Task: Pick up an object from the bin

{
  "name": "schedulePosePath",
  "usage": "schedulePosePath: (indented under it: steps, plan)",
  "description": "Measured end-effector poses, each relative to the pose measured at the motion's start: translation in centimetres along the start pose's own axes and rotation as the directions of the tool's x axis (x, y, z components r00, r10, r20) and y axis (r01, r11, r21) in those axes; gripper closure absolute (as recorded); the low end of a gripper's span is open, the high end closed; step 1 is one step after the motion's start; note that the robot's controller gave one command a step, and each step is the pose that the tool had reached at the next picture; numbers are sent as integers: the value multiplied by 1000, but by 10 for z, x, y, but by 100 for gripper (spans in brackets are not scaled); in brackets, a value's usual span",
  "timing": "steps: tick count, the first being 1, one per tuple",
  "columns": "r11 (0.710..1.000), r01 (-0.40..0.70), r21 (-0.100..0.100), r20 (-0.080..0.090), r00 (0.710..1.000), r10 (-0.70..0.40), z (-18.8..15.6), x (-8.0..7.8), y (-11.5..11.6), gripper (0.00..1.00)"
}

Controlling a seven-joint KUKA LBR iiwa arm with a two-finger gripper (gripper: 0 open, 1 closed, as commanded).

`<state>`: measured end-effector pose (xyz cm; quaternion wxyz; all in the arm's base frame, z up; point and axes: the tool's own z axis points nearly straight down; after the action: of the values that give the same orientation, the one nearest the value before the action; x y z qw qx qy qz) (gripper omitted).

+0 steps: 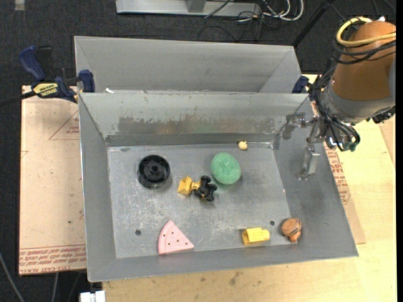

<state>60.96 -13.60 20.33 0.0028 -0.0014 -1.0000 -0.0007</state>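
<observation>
Seven loose things on the floor of a grey metal bin [94,187]. Nearest, along the lower edge: pink flat triangular wedge [174,239], yellow plastic block [255,236], brown-orange rounded lump [291,229] at lower right. Mid-frame: small yellow-and-black toy piece [197,188], black round disc [153,171], green ball [225,168]. At right, claw [308,159] over the sloped right wall, up-frame of the lump and apart from it; apart or together, impossible to tell. Farthest, tiny tan bead [242,145] by the rear wall.
</observation>
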Motion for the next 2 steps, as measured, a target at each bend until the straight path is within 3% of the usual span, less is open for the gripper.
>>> schedulePosePath:
  steps: [1, 2]
  plan:
    - [1000, 4, 2, 8, 1000, -4, -5, -2, 1, 100]
    - [1000, 4, 1, 8, 1000, -4, -5, -2, 1, 0]
